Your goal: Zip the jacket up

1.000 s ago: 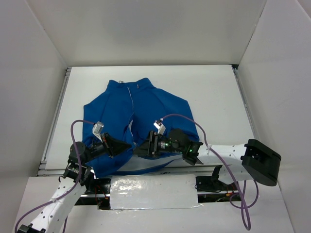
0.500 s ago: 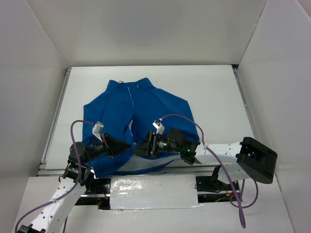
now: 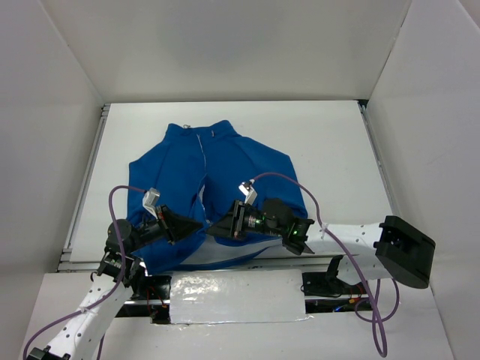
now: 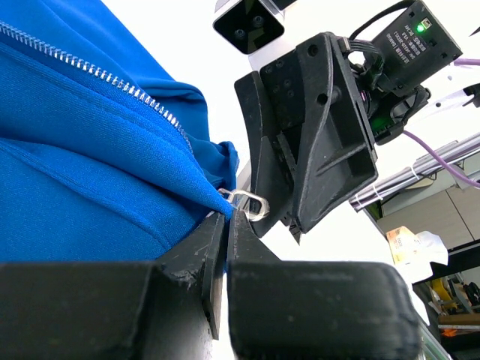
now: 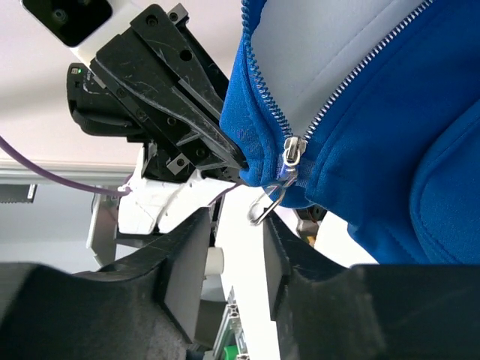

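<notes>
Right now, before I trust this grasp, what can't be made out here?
- Top view: the jacket hem and zipper pull, covered by the left hand and right hand.
- Left wrist view: how much fabric the left hand pinches, hidden between its fingers.
- Right wrist view: collar and upper zipper, cut off by the frame edge.
- Both wrist views: whether the right hand actually touches the pull; the gap is too small to judge.

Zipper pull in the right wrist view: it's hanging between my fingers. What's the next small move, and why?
Probably close the right fingers on the pull. It dangles below the slider in the gap between them, not yet pinched, while the left fingers clamp the jacket hem beside it, so the bottom looks anchored.
</notes>
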Robot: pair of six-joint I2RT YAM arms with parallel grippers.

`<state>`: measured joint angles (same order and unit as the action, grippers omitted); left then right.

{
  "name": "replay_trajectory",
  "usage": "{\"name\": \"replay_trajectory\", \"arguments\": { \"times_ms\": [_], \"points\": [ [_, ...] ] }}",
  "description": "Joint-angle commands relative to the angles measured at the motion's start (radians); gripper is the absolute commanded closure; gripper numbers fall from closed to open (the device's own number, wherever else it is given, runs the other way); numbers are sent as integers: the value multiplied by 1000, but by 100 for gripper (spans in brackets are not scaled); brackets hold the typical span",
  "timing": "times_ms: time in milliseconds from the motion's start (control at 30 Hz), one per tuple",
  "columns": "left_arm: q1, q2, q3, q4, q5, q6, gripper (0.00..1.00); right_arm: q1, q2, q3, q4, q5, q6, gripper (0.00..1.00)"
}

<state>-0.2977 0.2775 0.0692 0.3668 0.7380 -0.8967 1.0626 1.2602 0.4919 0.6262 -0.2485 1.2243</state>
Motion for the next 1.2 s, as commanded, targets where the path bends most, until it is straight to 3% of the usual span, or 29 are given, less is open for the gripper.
{"name": "replay_trajectory", "arguments": {
  "times_ms": [0, 300, 400, 500, 533, 833, 1167],
  "points": [
    [0, -4, 7, 69, 14, 1, 100, 5, -24, 23, 9, 20, -23, 59],
    [-1, 2, 9, 70, 18, 2, 100, 7, 5, 36, -20, 31, -29, 70],
    [0, 5, 9, 75, 21, 2, 100, 5, 13, 43, -26, 28, -32, 79],
    [0, 11, 9, 83, 29, 2, 100, 5, 13, 54, -43, 28, -37, 91],
    [0, 12, 9, 84, 32, -1, 100, 7, 13, 59, -49, 32, -37, 100],
    [0, -6, 4, 44, 29, 18, 100, -32, -8, 42, -48, 29, -39, 100],
    [0, -27, -3, -12, 35, 59, 100, -92, 48, 117, -43, -165, 87, 100]
  ]
}}
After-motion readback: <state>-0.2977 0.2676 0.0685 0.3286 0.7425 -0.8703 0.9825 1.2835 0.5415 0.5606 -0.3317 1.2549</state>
